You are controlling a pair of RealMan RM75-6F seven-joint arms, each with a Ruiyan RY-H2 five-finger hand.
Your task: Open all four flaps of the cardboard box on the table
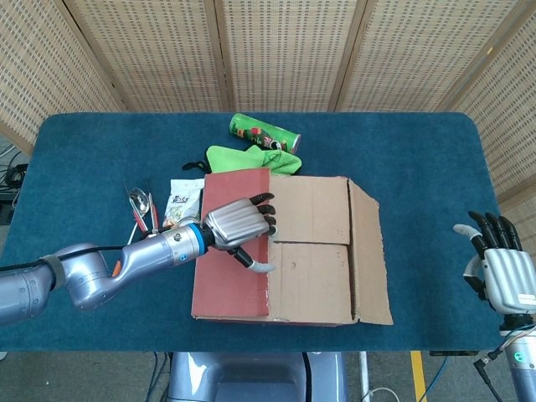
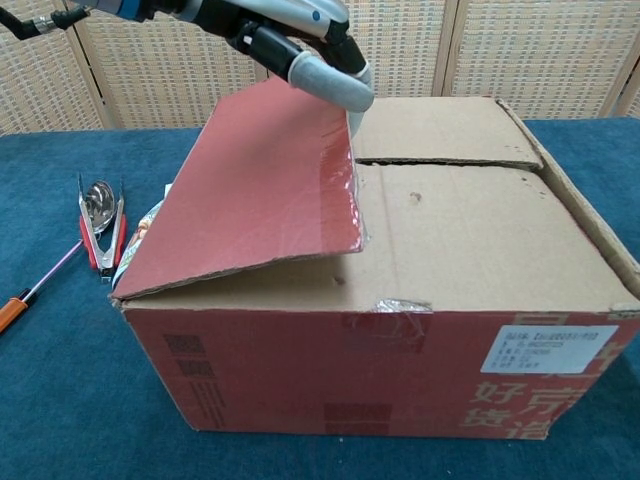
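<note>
Blue cloth is covering the table [image 1: 419, 159], with woven screens standing behind it. Nearest the robot, the cardboard box [image 1: 310, 251] is sitting at the middle of the table, its printed front wall facing the chest camera. The red flap [image 2: 260, 190] on the box's nine o'clock side is tilting up off the top, its free edge raised. The left hand [image 1: 239, 224] is gripping that free edge, fingers curling beneath and the thumb lying over the top; in the chest view the hand is cut off by the upper frame edge. Two plain brown flaps are lying flat, and the flap at three o'clock [image 1: 368, 251] is standing slightly ajar. The right hand [image 1: 500, 268] is hanging off the table's edge at four o'clock, holding nothing, fingers upright and apart. At nine o'clock of the box, a snack packet [image 1: 182, 201] is lying half hidden by the flap, beside tongs with a spoon [image 1: 141, 209]; their small details are hard to make out. Farther back, at twelve o'clock, a green cloth [image 1: 251, 157] is touching the box's far edge, and a green can [image 1: 264, 132] is lying on its side beyond it.
</note>
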